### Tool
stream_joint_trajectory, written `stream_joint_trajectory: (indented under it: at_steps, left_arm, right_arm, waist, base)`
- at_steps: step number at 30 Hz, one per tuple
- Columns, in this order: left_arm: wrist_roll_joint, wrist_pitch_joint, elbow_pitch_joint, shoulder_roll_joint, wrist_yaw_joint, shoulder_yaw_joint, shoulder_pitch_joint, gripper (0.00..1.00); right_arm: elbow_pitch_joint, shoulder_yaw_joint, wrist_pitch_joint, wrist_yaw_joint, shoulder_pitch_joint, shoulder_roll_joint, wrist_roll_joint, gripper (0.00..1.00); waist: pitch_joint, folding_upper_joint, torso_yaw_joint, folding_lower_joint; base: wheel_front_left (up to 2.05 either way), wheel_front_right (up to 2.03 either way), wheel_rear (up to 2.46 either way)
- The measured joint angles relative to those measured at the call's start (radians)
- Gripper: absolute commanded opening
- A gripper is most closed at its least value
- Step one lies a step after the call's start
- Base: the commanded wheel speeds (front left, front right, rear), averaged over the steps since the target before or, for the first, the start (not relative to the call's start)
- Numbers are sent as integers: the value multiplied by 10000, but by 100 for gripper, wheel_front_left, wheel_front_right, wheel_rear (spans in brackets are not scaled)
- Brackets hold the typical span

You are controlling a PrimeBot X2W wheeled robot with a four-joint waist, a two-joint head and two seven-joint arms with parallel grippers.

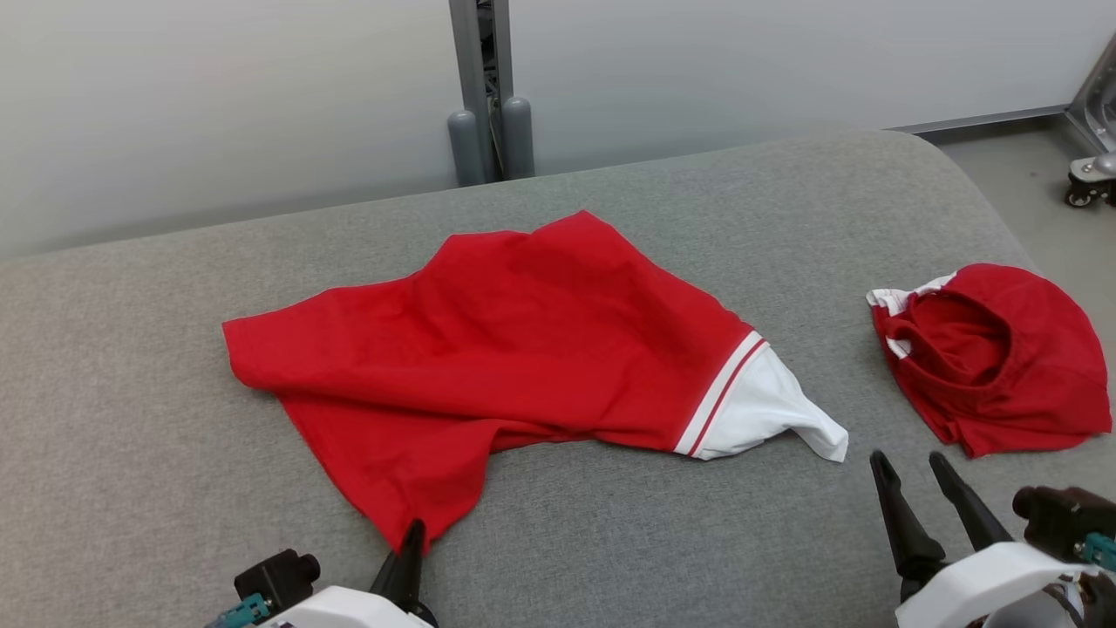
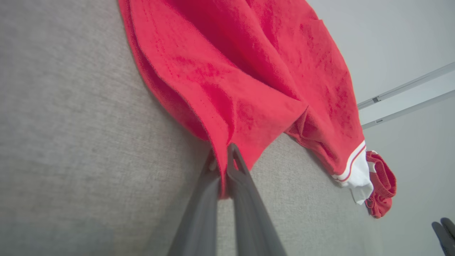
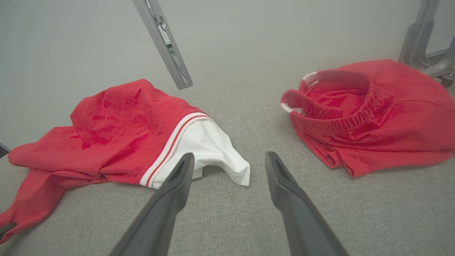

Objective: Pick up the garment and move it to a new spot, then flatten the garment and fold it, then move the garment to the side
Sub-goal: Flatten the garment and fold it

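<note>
Red garment (image 1: pixel 497 349) looks light and limp — left end effector (image 1: pixel 412 532) pinched shut on its near corner, right end effector (image 1: pixel 907 460) wide, empty — white cuff (image 1: pixel 758 406) likely next hold.

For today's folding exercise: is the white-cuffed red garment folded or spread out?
Spread out but rumpled, not folded: the red garment lies creased across the grey surface, its near corner pinched in the left gripper.

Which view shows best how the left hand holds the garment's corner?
The left wrist view: the left hand is shut on a corner of the red garment, cloth pinched between its fingers. The head view shows a dark fingertip there; the right wrist view shows that corner small, at its lower left edge.
</note>
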Motion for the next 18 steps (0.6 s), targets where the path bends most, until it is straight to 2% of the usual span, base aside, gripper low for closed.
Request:
stream_joint_trajectory:
  at_steps: [8,18]
  left_arm:
    - [121,-190,-1093,353,33,190,106,0]
    - [217,-58,-2748,790,537,291,473,0]
  right_arm:
    - [1498,-77,-456,0,-143,130,259,100]
    - [3026,117,-855,0,-1000,-205,75,100]
  waist:
    - [83,0,515,0]
    - [186,0,986,0]
  base:
    - [0,0,0]
    - [0,0,0]
